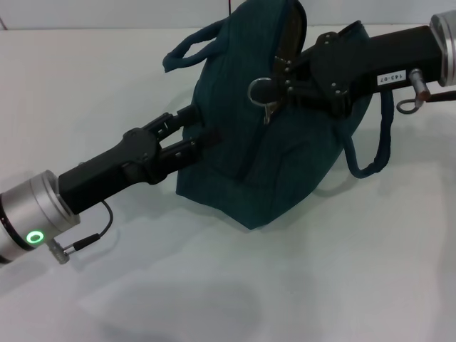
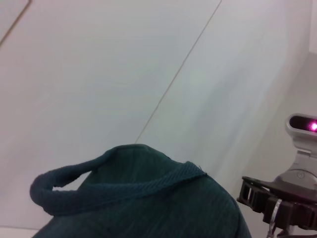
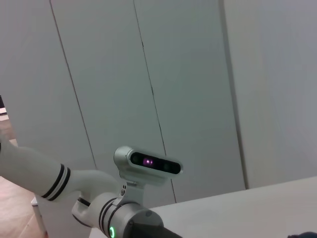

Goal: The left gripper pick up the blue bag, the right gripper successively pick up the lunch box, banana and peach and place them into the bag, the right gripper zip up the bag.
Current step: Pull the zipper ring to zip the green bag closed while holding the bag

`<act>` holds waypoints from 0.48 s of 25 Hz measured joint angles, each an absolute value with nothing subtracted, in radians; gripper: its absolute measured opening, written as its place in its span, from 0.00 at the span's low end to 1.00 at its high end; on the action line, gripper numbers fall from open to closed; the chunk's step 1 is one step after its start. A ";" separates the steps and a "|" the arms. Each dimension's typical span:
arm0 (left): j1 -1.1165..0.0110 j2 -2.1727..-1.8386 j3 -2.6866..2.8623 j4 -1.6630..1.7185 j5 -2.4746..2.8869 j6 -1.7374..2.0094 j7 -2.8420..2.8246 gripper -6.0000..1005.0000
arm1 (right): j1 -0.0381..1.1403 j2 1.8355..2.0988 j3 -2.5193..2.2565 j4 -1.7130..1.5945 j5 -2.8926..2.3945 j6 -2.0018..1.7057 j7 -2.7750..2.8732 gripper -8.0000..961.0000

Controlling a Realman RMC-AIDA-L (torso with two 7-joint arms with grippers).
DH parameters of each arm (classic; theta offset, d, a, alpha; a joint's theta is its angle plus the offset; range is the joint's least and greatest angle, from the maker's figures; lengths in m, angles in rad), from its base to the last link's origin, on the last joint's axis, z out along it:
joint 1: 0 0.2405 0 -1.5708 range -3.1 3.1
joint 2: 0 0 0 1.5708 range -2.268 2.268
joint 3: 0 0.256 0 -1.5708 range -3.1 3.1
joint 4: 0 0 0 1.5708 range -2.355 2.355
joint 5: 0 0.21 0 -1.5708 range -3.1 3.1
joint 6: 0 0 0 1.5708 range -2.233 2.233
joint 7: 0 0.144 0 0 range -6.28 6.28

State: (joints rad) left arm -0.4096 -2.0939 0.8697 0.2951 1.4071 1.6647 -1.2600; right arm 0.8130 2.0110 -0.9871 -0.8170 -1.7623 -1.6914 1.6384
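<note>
The blue bag (image 1: 285, 157) stands on the white table (image 1: 214, 285), with a dark slit still showing at its top. My left gripper (image 1: 201, 125) reaches in from the lower left, its two fingers wide open at the bag's left end. From the upper right, my right gripper (image 1: 276, 77) is at the bag's top seam, shut on the metal ring zipper pull (image 1: 258, 90). The left wrist view shows the bag's top and a handle (image 2: 64, 186), with the right gripper (image 2: 277, 208) beyond. The lunch box, banana and peach are out of view.
One strap handle (image 1: 187, 51) arches off the bag's back left; the other (image 1: 377, 142) hangs down its right side. A cable loop (image 1: 92, 231) hangs from the left wrist. The robot's left wrist camera (image 3: 148, 163) shows in the right wrist view.
</note>
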 joint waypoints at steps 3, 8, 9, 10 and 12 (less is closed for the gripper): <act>-0.409 -2.094 0.872 0.284 1.398 1.664 -1.222 0.89 | 0.814 2.011 -0.987 -0.815 -1.761 -1.693 1.644 0.04; -0.422 -2.096 0.877 0.267 1.399 1.664 -1.179 0.89 | 0.814 2.012 -0.997 -0.815 -1.760 -1.692 1.650 0.04; -0.425 -2.097 0.877 0.260 1.400 1.664 -1.166 0.89 | 0.814 2.012 -1.000 -0.815 -1.759 -1.691 1.650 0.04; -0.430 -2.097 0.877 0.251 1.400 1.664 -1.149 0.89 | 0.814 2.012 -1.001 -0.815 -1.758 -1.691 1.650 0.04; -0.442 -2.098 0.878 0.228 1.400 1.662 -1.106 0.89 | 0.812 2.012 -1.002 -0.814 -1.756 -1.692 1.650 0.04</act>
